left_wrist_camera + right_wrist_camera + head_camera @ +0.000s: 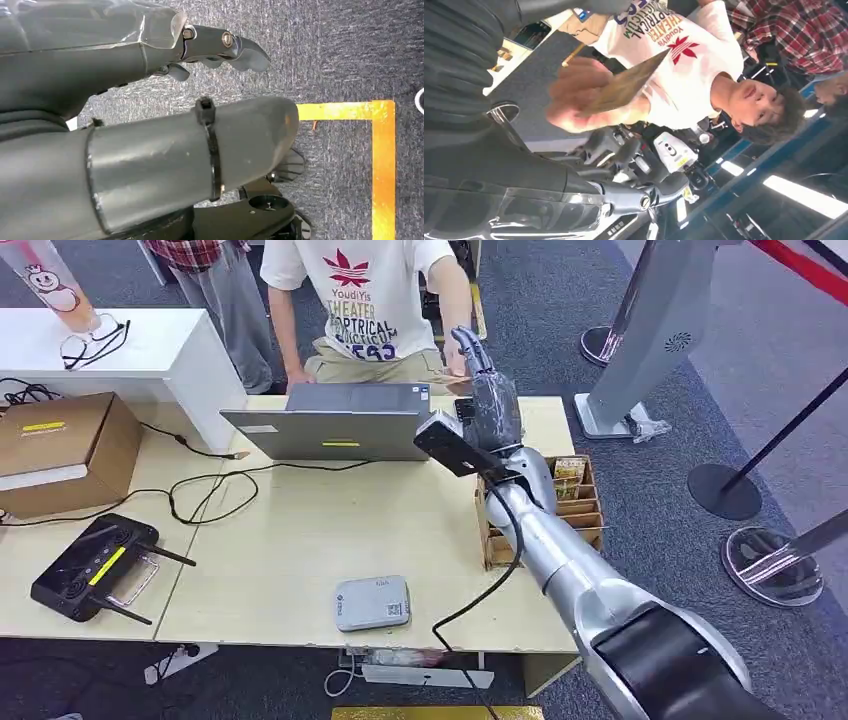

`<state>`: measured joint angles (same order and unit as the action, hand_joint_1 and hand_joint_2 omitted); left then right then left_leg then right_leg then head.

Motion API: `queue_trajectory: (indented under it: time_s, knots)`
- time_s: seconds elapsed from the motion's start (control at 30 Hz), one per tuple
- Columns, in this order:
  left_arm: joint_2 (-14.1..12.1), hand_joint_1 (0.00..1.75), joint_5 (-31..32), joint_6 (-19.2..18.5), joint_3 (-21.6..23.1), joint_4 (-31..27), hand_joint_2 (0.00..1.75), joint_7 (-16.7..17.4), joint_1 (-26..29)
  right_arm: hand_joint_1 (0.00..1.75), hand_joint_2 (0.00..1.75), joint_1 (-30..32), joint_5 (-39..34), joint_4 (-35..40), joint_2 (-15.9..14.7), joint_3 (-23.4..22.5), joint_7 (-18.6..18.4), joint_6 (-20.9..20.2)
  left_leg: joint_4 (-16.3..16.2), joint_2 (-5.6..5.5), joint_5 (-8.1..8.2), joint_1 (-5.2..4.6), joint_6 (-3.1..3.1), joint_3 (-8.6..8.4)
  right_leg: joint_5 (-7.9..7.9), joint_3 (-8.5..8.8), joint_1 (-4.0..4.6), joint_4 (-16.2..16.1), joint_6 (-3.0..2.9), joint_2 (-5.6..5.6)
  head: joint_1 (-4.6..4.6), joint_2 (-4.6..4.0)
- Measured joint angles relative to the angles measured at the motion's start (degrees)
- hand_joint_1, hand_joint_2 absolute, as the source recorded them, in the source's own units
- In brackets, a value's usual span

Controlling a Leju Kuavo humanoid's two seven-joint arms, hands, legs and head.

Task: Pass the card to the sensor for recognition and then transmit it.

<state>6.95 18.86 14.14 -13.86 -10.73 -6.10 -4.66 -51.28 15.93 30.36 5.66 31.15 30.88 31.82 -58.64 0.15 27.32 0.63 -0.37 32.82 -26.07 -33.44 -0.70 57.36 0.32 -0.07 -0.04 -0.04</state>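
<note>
Grey laptop beside raised right hand

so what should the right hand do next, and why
Probably draw the right hand back toward the table. In the right wrist view the card sits in the person's hand, apart from the robot's fingers, so the handover looks done.

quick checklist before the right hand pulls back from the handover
1. Tan card in the person's hand: ok, that hand grips it.
2. Right hand let go of the card: ok in the right wrist view, its dark fingers lie apart from it.
3. Wooden card box beside the arm's way back: yes.
4. Grey laptop clear of the arm: ok.
5. Left hand idle over the carpet: ok.
</note>
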Motion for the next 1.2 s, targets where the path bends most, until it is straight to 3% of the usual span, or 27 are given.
queue_trajectory:
  time_s: [0.33, 0.57, 0.93, 1.2]
  knots:
    - [-0.1, 0.00, 0.0, -0.2, 0.0, 0.0, 0.00, -0.3, 0.3, 0.00, 1.75, 0.1, -3.2, 2.3, 0.0, -0.1, 2.5, 0.2, 0.0, 0.01, 0.00, 0.00, 0.00, -0.01, 0.00, -0.02, 0.00, 0.0, 0.00, 0.01, -0.02, 0.00]
    - [-0.2, 0.00, -0.6, -0.2, 0.0, 0.0, 0.00, -0.8, 0.7, 0.00, 1.75, 3.3, -5.2, 14.3, -1.7, -1.1, 2.2, 0.5, 0.0, 0.00, 0.00, 0.00, 0.00, 0.00, 0.00, -0.04, 0.00, 0.0, 0.00, 0.00, 0.00, 0.00]
    - [-0.2, 0.00, -2.3, 0.0, -0.5, 0.0, 0.00, -2.1, 1.7, 0.00, 1.75, 12.6, -0.3, 33.3, -10.1, -2.9, 1.2, 2.2, 0.0, 0.01, 0.03, -0.02, 0.01, 0.01, -0.01, -0.05, -0.01, 0.0, 0.01, 0.00, 0.00, 0.00]
    - [-0.3, 0.00, -2.6, -0.2, -0.9, 0.0, 0.00, -2.8, 2.0, 0.00, 1.75, 24.0, 11.2, 41.5, -17.3, -6.5, -2.9, 4.3, 0.0, -0.13, 0.04, -0.01, 0.01, 0.07, -0.02, -0.06, 0.00, 0.0, 0.01, -0.17, 0.00, 0.00]
